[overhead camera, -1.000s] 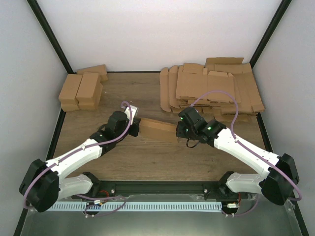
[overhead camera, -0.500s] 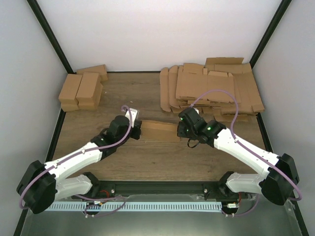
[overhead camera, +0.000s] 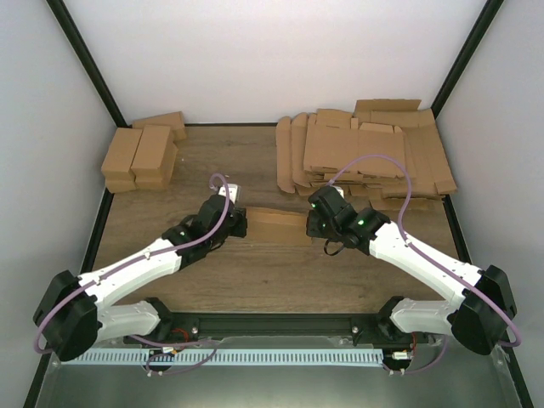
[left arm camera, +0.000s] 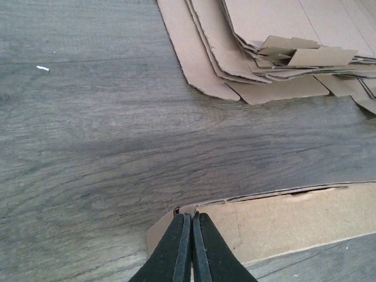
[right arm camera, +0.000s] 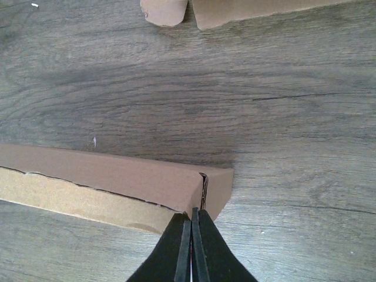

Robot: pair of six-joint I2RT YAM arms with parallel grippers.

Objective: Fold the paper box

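Observation:
The paper box, a long brown folded cardboard piece, is held up above the middle of the wooden table between both arms. My left gripper is shut, its tips gripping the box's left end; the left wrist view shows the gripper over the box with its thin cardboard edge between the fingers. My right gripper is also shut and sits at the box's right end. In the right wrist view this gripper touches the corner of the box, where an end flap seam shows.
A heap of flat brown blanks covers the back right of the table, also seen as blanks in the left wrist view. Finished brown boxes are stacked at the back left. White walls and black posts close in the table.
My left gripper has stayed shut on the box's left end. The right arm and the box have hardly moved.

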